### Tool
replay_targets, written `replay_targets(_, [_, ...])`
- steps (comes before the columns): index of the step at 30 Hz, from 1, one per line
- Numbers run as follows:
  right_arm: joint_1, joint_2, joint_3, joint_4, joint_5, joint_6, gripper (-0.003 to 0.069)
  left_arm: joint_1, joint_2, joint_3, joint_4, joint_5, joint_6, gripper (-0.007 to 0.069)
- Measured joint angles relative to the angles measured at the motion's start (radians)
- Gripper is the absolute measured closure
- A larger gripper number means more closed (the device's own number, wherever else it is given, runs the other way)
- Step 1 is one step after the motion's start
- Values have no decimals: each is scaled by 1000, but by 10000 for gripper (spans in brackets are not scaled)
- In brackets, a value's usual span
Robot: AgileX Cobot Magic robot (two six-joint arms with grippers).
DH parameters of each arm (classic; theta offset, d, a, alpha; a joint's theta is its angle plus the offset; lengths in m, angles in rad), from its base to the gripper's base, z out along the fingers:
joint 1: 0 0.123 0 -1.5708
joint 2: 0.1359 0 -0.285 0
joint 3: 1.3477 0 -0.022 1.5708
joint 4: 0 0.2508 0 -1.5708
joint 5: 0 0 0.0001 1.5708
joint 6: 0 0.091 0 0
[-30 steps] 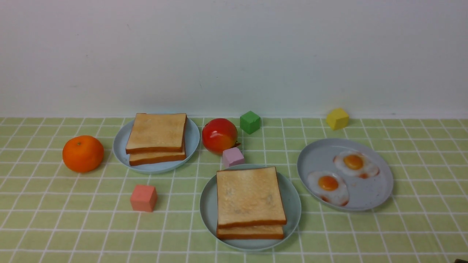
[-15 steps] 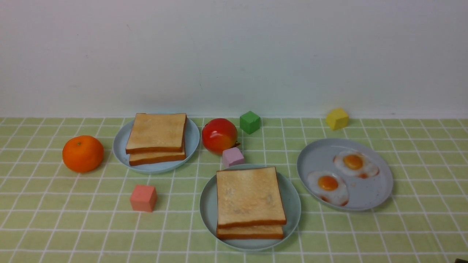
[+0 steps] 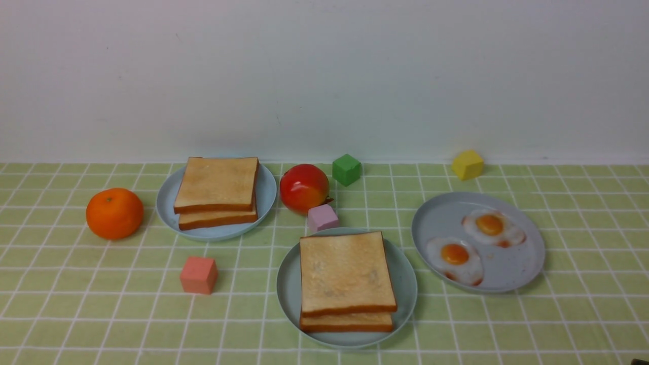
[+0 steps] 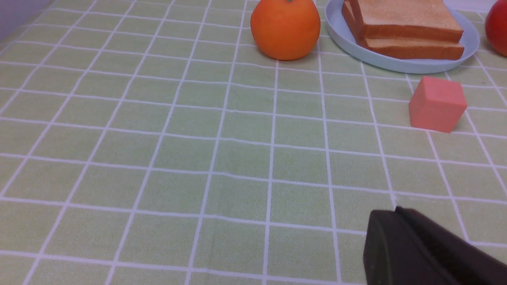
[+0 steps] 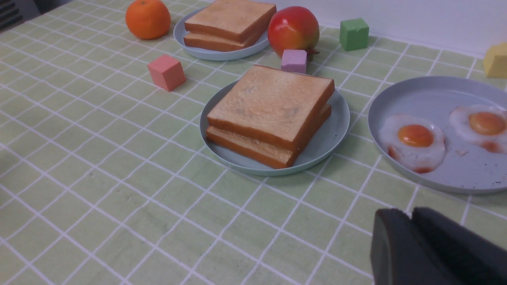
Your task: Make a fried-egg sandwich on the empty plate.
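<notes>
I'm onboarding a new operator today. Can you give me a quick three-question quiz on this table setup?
1. True or false: the mint-green plate holds two stacked toast slices.
2. How many fried eggs lie on the grey-blue plate at the right?
3. Which cube sits closest to the red apple? A) green cube B) yellow cube C) purple cube

Key: 1 true; 2 two; 3 C
</notes>
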Motion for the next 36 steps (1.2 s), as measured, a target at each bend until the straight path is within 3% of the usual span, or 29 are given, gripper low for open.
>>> replay_targets(6, [-92, -2, 7, 135, 0, 0, 566, 0, 0, 0, 0, -1, 0, 603])
replay_targets(10, [-227, -46, 35, 180, -2, -34, 559, 0, 0, 0, 0, -1, 0, 602])
replay_targets(20, [-501, -229, 245, 254, -49, -290, 547, 0, 0, 0, 0, -2, 0, 599])
replay_targets(36, [-579, -232, 296, 313, -128, -331, 524, 0, -1, 0, 0, 1, 0, 578])
